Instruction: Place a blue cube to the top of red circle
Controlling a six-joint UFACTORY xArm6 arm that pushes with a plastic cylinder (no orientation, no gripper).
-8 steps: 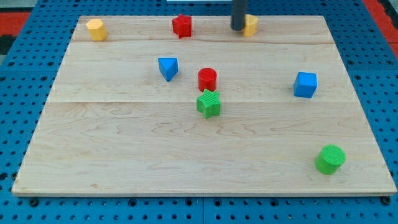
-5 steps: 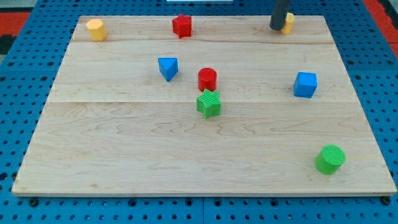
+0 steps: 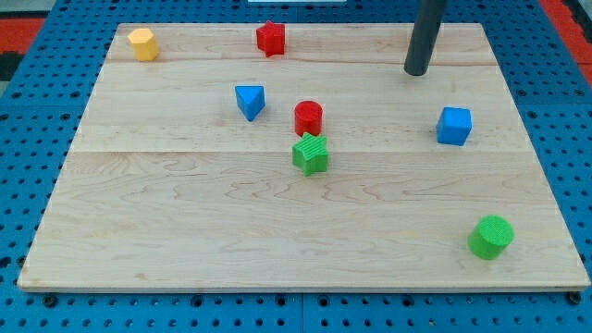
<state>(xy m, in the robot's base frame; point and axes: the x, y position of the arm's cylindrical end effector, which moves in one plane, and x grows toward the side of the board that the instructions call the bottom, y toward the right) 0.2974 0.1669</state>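
The blue cube (image 3: 453, 126) sits at the view's right on the wooden board (image 3: 185, 231). The red circle, a short cylinder (image 3: 308, 117), stands near the board's middle. My tip (image 3: 415, 70) is at the view's upper right, above and a little left of the blue cube and apart from it. It is far to the right of the red circle. A green star (image 3: 311, 154) touches the red circle's lower side.
A blue triangle (image 3: 249, 100) lies left of the red circle. A red star (image 3: 270, 38) and a yellow block (image 3: 141, 43) sit along the top edge. A green cylinder (image 3: 490, 237) stands at the lower right. The yellow block seen earlier near the rod is hidden.
My tip has moved right along the top edge, then down toward the blue cube. The yellow block it was touching slid right with it and no longer shows.
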